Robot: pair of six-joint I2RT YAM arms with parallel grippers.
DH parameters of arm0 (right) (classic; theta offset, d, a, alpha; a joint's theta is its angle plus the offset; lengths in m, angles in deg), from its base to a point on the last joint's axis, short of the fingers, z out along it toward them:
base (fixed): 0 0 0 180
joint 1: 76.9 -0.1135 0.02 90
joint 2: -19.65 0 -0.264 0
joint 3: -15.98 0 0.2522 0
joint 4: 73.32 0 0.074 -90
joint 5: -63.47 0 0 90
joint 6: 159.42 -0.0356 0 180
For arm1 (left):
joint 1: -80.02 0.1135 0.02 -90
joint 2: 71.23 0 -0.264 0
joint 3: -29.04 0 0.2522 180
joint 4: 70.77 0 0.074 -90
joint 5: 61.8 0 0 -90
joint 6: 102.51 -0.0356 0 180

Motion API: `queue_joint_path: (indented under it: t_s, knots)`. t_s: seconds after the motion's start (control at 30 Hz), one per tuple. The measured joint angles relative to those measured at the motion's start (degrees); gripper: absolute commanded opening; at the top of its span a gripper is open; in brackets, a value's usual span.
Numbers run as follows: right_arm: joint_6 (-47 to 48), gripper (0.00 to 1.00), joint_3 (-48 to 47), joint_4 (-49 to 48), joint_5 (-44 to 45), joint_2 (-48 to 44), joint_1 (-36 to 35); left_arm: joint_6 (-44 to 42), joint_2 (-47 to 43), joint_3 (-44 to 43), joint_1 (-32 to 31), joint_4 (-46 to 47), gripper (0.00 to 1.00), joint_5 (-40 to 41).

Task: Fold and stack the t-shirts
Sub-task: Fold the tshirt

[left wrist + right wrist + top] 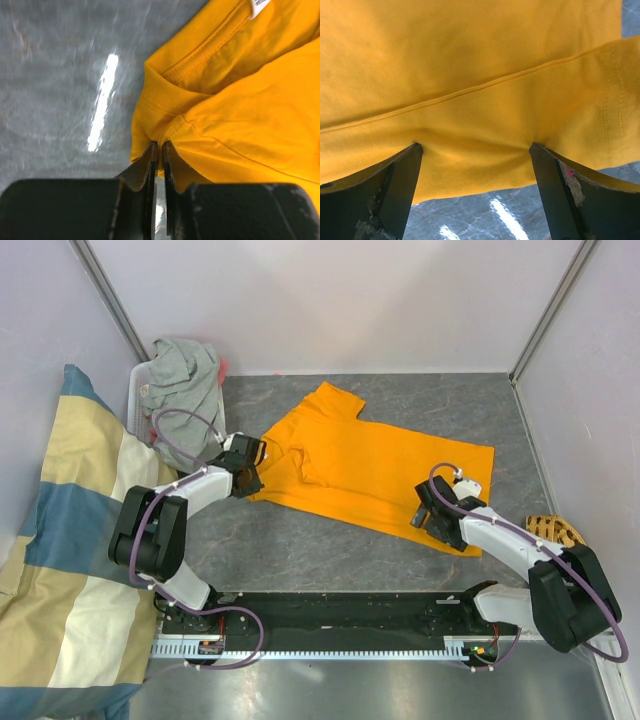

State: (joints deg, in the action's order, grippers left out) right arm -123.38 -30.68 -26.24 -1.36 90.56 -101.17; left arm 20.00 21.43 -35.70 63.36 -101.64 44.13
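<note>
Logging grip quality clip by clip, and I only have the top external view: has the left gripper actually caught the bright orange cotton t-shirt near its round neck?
Observer: Yes. In the left wrist view the left gripper is nearly shut, pinching a fold of the bright orange cotton t-shirt just beside the ribbed collar.
Reviewer: And the right gripper?
Observer: The right wrist view shows the right gripper wide open, both fingertips pressed on the shirt's hemmed edge, nothing pinched.
</note>
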Motion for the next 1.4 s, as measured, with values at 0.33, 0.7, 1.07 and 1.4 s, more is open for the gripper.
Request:
queue_joint_path:
  t_s: [0.33, 0.7, 1.07, 1.4]
  knots:
    - [-0.8, 0.98, 0.1, 5.5, 1.5, -2.5, 0.0, 2.3, -6.6, 6.0, 0.6, -1.2, 0.97, 0.2]
    - [6.3, 0.98, -15.4, 11.7, 1.0, -9.6, -0.6, 3.3, -20.9, 7.6, 0.8, -2.5, 1.0, 0.0]
    - [28.4, 0.98, -19.9, -9.9, -17.1, 9.7, -6.4, 3.3, -21.8, 7.6, 0.8, -3.0, 1.0, -1.3]
    - [46.7, 0.91, -38.9, -16.3, -26.6, 28.5, -14.3, 3.3, -23.2, 8.7, 0.8, -3.2, 1.0, -1.4]
